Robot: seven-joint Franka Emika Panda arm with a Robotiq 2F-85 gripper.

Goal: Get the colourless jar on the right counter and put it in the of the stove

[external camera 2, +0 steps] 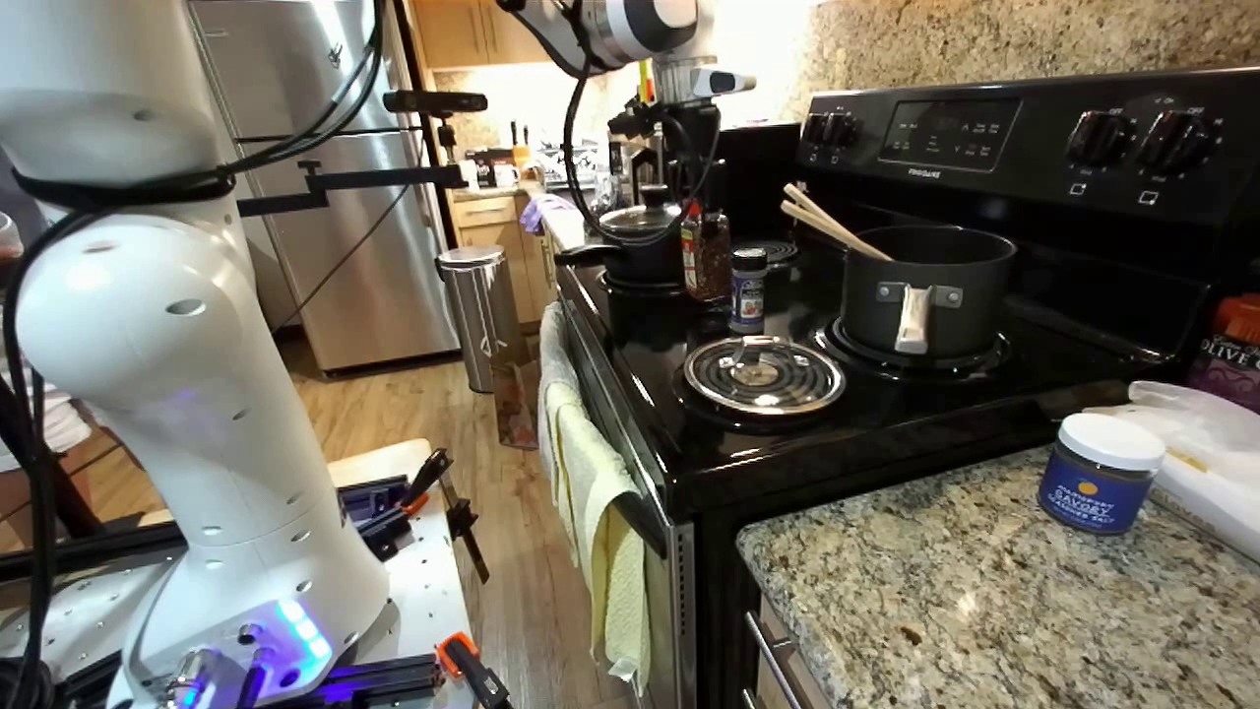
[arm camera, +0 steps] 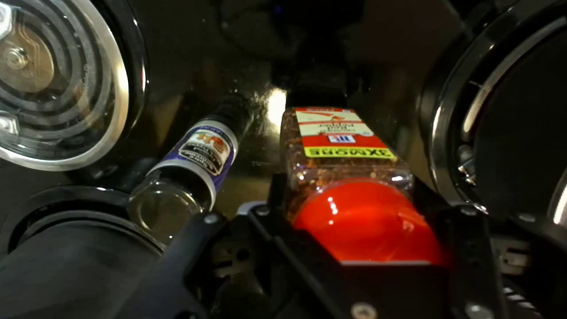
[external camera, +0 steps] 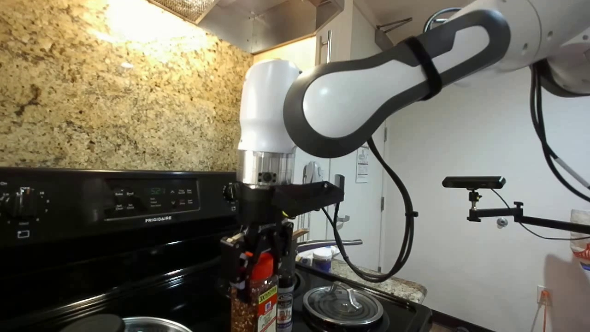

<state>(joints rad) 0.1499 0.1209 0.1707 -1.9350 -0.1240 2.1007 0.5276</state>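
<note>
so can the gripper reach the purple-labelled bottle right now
Probably not yet: the gripper has the red-lidded jar between its jaws, so it likely must back off first, though the bottle stands close by.

Warm glare on speckled backsplash [external camera: 120, 97]

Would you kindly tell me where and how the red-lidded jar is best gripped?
Probably take the jar by opposite sides just below its red lid, from above: it is upright, its body looks boxy, and the bottle beside it may crowd a sideways approach.
</note>
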